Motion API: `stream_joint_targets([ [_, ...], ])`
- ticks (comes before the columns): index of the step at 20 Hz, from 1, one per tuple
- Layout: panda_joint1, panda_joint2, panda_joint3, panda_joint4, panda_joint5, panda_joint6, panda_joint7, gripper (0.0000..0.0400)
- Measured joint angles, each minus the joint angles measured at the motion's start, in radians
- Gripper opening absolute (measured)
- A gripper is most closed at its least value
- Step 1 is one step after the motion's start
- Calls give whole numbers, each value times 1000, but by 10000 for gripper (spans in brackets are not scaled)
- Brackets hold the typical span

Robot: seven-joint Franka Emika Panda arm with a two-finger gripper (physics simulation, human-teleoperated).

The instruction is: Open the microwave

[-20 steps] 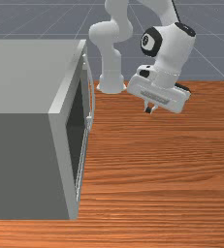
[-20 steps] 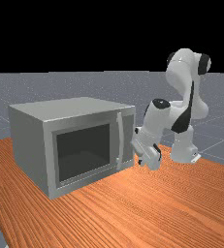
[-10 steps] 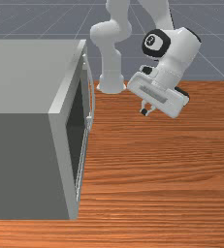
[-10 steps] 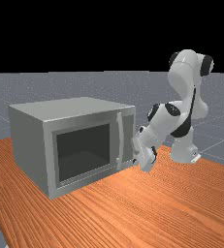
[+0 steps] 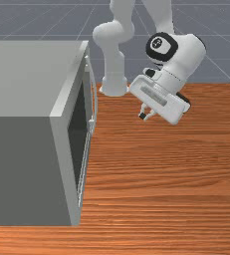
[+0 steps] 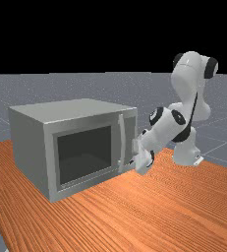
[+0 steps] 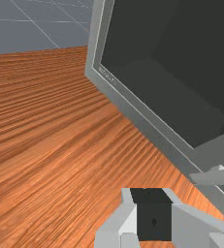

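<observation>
Where the far view sees its front at an angle, the grey microwave [image 6: 31,147] stands on the table [image 5: 161,169], on that view's left, and its door lies flush in the frame. Front view: same appliance at the left, seen from above and the side; top and side wall large, dark door window [image 6: 84,155] strongly foreshortened. The curved door handle [image 6: 122,140] runs upright beside the window in the far view, with a narrow panel [image 6: 129,142] on its far side. In the front view its outward bow from the door is plain.

Hand [image 5: 143,116]: to the front view's right of the handle, apart from it, tilted, fingertips aimed down and toward the microwave side. Far view sets the fingertips visually close to the handle's lower end; front view resolves a gap, with wood grain between the two. Contact: none.

Wrist view: fingertips of the hand [image 7: 152,213] brought together, nothing between them. Past them, a lower corner of the microwave front, the window's edge, and small pale markings on the frame, too small to read. One end of the handle lies near the fingers, not touching.

Farther out: arm base [image 6: 186,150] behind the hand at the far view's right; grey gridded floor [image 7: 16,34] beyond the table edge.
</observation>
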Motion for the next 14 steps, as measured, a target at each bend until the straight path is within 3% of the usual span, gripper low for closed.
stream_joint_targets([
  [1,17,-3,-16,-13,-48,20,69,0],
  [2,63,19,-49,-5,-141,-28,209,0],
  [4,93,31,-69,1,-194,-54,302,0],
  [5,92,28,-67,2,-187,-50,286,0],
  [6,122,40,-92,-1,-275,-72,371,0],
  [14,220,120,-165,24,-461,-218,611,0],
])
